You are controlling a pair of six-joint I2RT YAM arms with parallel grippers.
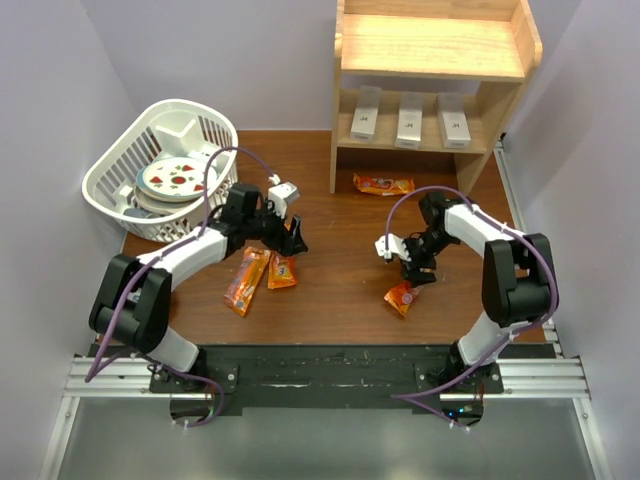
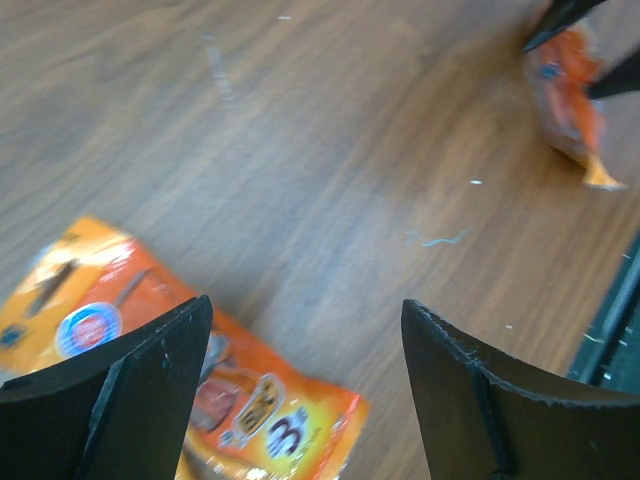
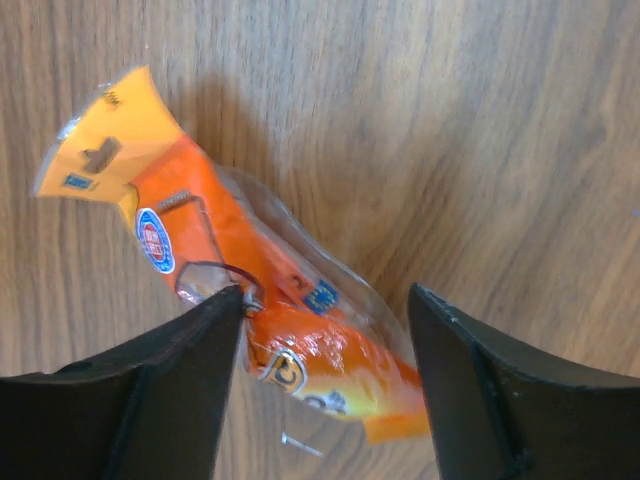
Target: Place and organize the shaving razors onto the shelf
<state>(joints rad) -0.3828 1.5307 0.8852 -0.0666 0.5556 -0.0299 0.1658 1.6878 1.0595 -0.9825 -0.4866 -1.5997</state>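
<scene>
1. Cream cardboard is where the count begins: three boxes stand in a row on the lower level of the shelf [image 1: 430,48], spaced apart and fronts up. The shaving razors, four orange packets, lie on the table [image 1: 340,215].
2. Judged from that, the placing step looks still to be done. The razors still have to go onto the shelf.
3. The right gripper [image 1: 408,276] [image 3: 325,295] hangs low over an orange packet [image 1: 401,298] [image 3: 200,230]. Its jaws are apart and straddle the packet. One fingertip seems to brush the wrapper, but nothing is grasped.
4. The left gripper [image 1: 293,240] [image 2: 305,310] is also spread and empty, above bare wood just beside a pair of orange packets [image 1: 262,276]. One of them shows partly under its finger in the left wrist view.
5. The next move, as I judge it, calls for grasping the razor packet under the right gripper to take it to the shelf. If it goes on the lower level, an arm must reach under the upper board without knocking the boxes.
6. Hard to tell:
   - how deep the boxes sit on the lower level, and whether they touch its back, since the upper board hides that part;
   - whether the boxes are squarely aligned, as they are small in the top view;
   - the print on the packets, which is blurred.
7. Elsewhere, a fourth packet [image 1: 383,184] lies near the shelf's foot, and a white basket [image 1: 110,185] holds plates [image 1: 178,178].
</scene>
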